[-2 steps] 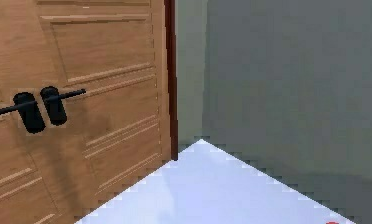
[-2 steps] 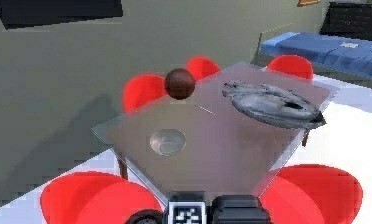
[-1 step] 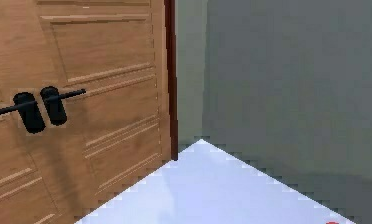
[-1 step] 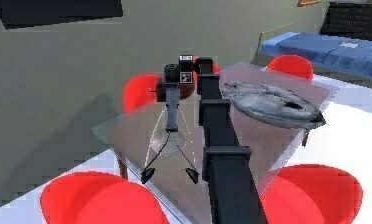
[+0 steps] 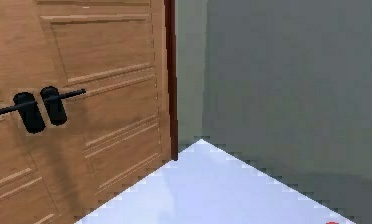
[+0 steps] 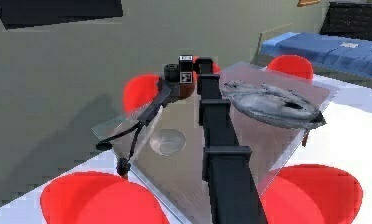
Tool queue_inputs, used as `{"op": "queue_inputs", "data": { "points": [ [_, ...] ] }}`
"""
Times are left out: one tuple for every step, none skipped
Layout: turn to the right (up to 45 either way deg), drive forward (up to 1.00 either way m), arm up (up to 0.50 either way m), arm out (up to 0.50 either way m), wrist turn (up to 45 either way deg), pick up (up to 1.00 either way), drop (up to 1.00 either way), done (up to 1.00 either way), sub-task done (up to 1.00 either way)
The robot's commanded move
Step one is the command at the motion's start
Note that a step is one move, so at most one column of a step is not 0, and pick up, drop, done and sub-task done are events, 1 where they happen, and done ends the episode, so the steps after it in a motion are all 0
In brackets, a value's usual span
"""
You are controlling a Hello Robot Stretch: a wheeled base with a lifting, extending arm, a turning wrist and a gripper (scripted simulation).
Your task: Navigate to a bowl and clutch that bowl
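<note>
From where I stand, the robot faces a panelled wooden door (image 5: 89, 100) that takes up the forward view from nine o'clock to about twelve. Two black handles (image 5: 42, 108) stick out at nine o'clock. A dark red frame (image 5: 171, 75) runs down the door's edge, a grey-green wall (image 5: 284, 80) spreads off toward three o'clock, and pale floor (image 5: 214, 190) lies below.

Out to the arm's side stands a glass table (image 6: 259, 142) with red chairs (image 6: 94, 198) around it, at seven, five, eleven and one o'clock of the tabletop. The dark arm (image 6: 226, 150) rises from six o'clock across the glass. At its far end is the gripper (image 6: 142, 122), its thin fingers (image 6: 152, 108) slanting down toward seven o'clock over the table's left corner.

The bowl (image 6: 169, 143), a small round glassy shape, rests on the tabletop at about two to three o'clock from the fingertips, near them and just beside the arm. I can't make out whether the fingers touch it. With the bowl and table lying right behind them, I cannot tell whether the gripper has hold of anything.

A large grey dish-like thing (image 6: 272, 100) lies on the table at two o'clock of the bowl, across the arm. A bed with a blue cover (image 6: 314, 48) stands beyond at one o'clock.
</note>
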Motion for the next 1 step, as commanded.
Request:
{"op": "queue_inputs", "data": {
  "points": [
    [0.0, 0.0, 0.0, 0.0, 45.0, 0.0, 0.0, 0.0, 0.0]
  ]
}}
